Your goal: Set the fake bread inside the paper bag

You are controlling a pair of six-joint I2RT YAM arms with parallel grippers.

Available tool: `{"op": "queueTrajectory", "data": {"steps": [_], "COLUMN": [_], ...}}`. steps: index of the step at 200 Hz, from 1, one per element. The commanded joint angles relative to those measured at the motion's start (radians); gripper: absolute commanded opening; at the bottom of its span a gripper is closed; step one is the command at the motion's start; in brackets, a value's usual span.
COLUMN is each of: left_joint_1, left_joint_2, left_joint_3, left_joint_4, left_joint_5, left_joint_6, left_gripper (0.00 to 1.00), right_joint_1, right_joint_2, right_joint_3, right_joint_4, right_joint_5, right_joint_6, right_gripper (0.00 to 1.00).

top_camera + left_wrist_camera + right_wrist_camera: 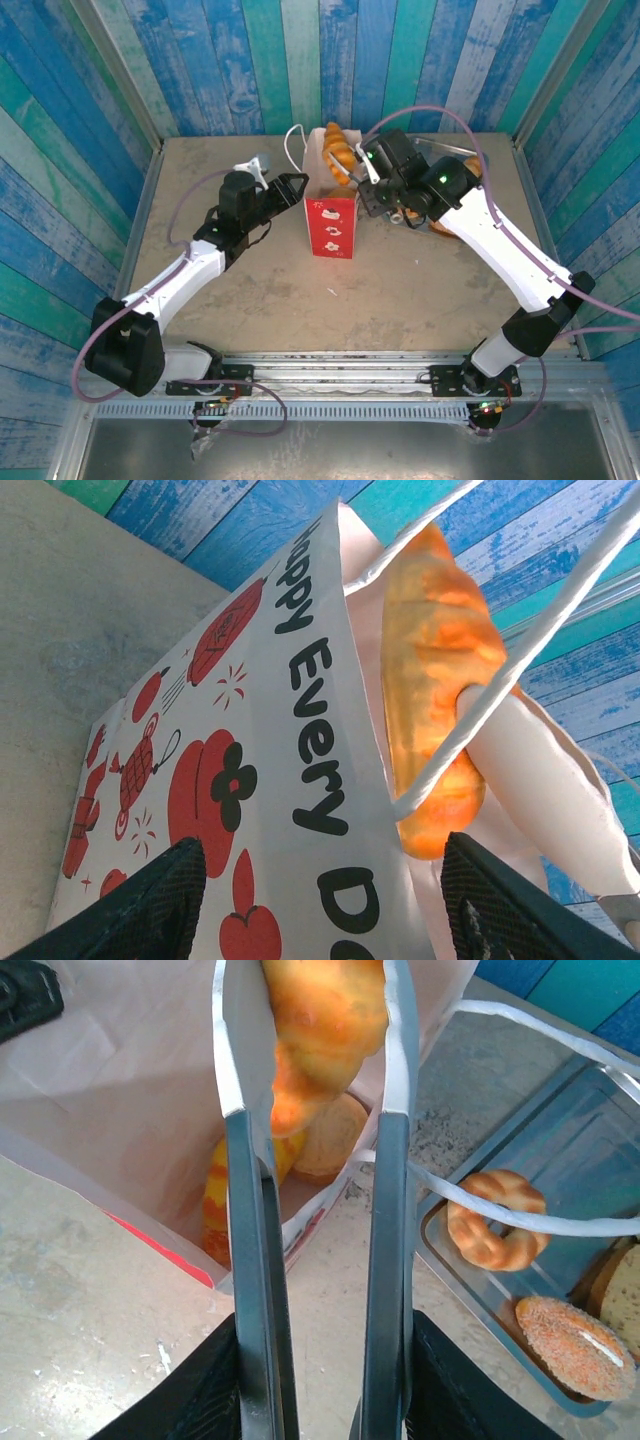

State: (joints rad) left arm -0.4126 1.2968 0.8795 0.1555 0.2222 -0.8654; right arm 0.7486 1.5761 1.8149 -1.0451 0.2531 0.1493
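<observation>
Planks (200,60) in blue are walling the beige table (400,290) as I am watching my right gripper (325,1390) clamping tongs (245,1260) on bread (325,1020) over the bag (330,225), left gripper (320,870) gaping.

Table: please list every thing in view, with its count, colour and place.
bag: one, white over red, upright at table centre
croissant: one, golden, between the tongs at the bag mouth
bread in bag: at least two, golden, low inside
tongs: one, silver, in the right gripper
tray: one, silver, right of the bag
bread on tray: at least three, brown
table: one, beige, under all
left gripper: one, black, open, beside the bag
right gripper: one, black, shut on the tongs
</observation>
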Motion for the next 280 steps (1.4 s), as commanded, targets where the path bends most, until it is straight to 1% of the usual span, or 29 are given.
{"op": "queueTrajectory", "data": {"steps": [1,70,131,168,185,190,212,256,280], "left_joint_1": [0.000,0.000,0.000,0.000,-0.001,0.000,0.000,0.000,0.000], "left_joint_2": [0.021,0.018,0.012,-0.024,-0.036,-0.068,-0.114,-0.231,-0.300], "left_joint_3": [-0.006,-0.003,-0.004,-0.007,-0.012,-0.014,-0.026,-0.049,-0.068], "left_joint_4": [0.000,-0.007,-0.006,-0.011,-0.013,-0.015,-0.024,-0.091,-0.138], "left_joint_5": [-0.019,-0.023,-0.021,-0.035,-0.047,-0.049,-0.072,-0.170,-0.237], "left_joint_6": [0.016,0.017,0.014,0.031,0.048,0.054,0.082,0.165,0.211], "left_gripper": [0.64,0.64,0.65,0.71,0.76,0.77,0.81,0.89,0.94], "right_joint_1": [0.003,0.004,0.002,0.002,0.003,0.002,0.002,-0.005,-0.033], "right_joint_2": [0.004,0.023,-0.011,-0.052,-0.073,-0.078,-0.102,-0.143,-0.176], "right_joint_3": [0.032,0.047,0.061,0.033,0.025,0.022,0.016,0.027,0.030], "right_joint_4": [-0.007,-0.005,0.020,0.057,0.075,0.082,0.106,0.119,0.118], "right_joint_5": [0.024,-0.022,0.007,0.030,0.034,0.034,0.029,0.026,0.019], "right_joint_6": [-0.003,-0.004,0.007,0.015,0.020,0.021,0.026,0.033,0.042], "right_gripper": [0.42,0.52,0.52,0.50,0.50,0.50,0.50,0.49,0.49]}}
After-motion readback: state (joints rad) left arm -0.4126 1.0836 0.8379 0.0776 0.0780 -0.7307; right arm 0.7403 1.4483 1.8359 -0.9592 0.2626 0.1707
